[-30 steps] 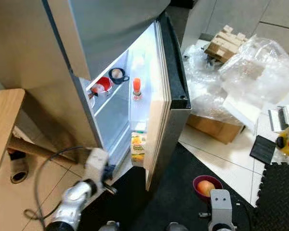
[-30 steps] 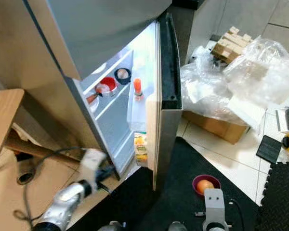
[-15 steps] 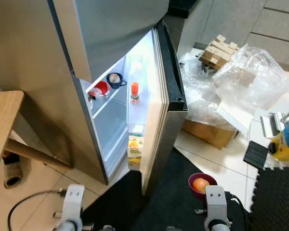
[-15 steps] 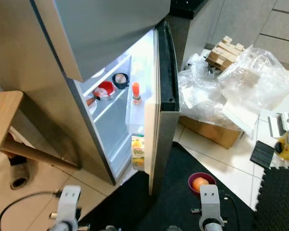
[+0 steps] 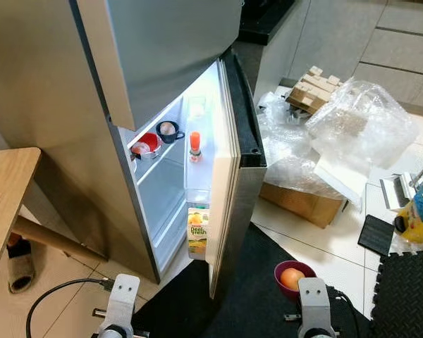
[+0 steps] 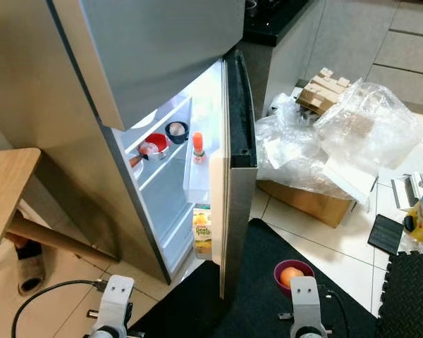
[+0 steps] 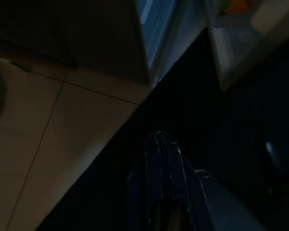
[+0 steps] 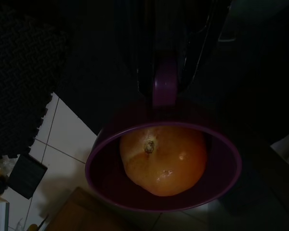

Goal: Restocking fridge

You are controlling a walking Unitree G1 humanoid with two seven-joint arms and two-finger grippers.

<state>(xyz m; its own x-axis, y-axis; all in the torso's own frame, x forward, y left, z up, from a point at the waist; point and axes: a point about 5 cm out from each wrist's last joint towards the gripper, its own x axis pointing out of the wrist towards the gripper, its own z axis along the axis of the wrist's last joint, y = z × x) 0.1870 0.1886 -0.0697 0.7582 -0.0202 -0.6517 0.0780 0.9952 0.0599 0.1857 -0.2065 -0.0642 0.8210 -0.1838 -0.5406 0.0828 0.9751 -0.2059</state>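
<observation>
Right wrist view: the right end effector point(image 8: 164, 82) pinches the handle of a purple cup point(image 8: 164, 166) holding an orange fruit point(image 8: 164, 159), high over the black mat point(image 5: 254, 296). The left end effector point(image 7: 160, 144) is pressed together over the floor. Beyond stands the open fridge point(image 5: 233, 162), with a juice carton point(image 5: 198, 232) in its door.
</observation>
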